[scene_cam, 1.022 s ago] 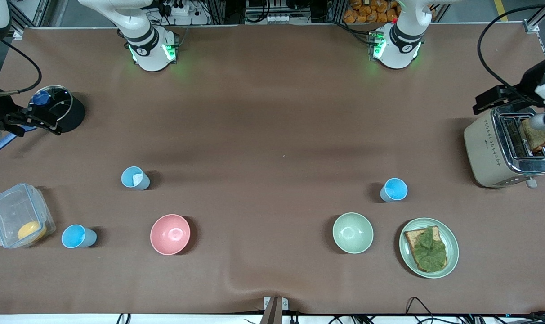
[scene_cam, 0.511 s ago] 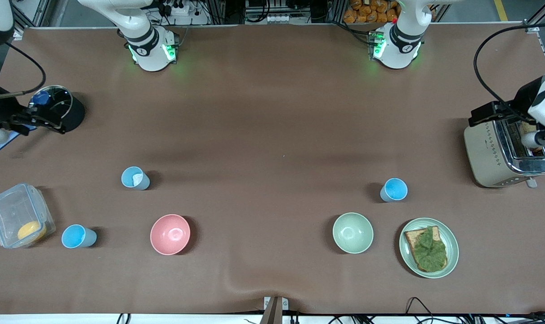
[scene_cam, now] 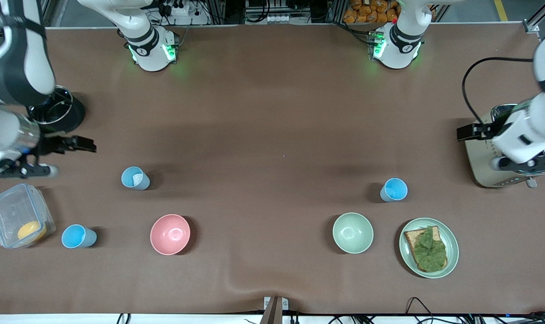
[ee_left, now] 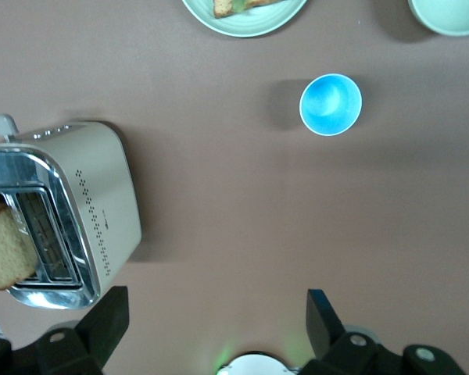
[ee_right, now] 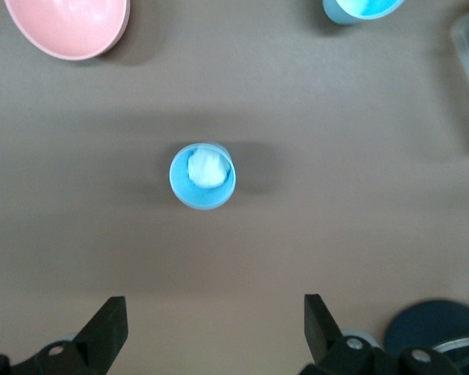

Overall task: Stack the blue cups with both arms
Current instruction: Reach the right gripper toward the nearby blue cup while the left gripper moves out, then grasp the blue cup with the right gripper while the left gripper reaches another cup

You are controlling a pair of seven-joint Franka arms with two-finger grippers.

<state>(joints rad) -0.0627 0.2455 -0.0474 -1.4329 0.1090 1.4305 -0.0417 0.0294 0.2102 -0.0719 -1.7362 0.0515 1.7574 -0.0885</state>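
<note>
at the left edge of the front view, the right gripper [scene_cam: 74, 145] hangs over bare brown surface [scene_cam: 263, 135] with its fingers spread apart and nothing between them. just above it in the frame stands a dark round container [scene_cam: 59, 112], partly covered by the arm. lower right of the gripper sits a blue cup [scene_cam: 135, 178] with something white inside; the right wrist view shows this cup [ee_right: 203, 176] upright at the centre of the frame. further down at the lower left stand a second blue cup [scene_cam: 78, 236] and a clear lidded box [scene_cam: 18, 216] with a yellow lump inside, then a pink bowl [scene_cam: 170, 234].

at the right edge of the front view, the left gripper [scene_cam: 472, 131] is over the toaster [scene_cam: 484, 166], fingers apart and empty. the left wrist view shows a slice of bread [ee_left: 4, 250] standing in the toaster slot. lower left of that gripper stands the third blue cup [scene_cam: 394, 189], upright and empty, well apart from the other two. below it in the frame lie a pale green bowl [scene_cam: 352, 232] and a green plate [scene_cam: 407, 252] carrying toast with a leaf [scene_cam: 429, 248].
</note>
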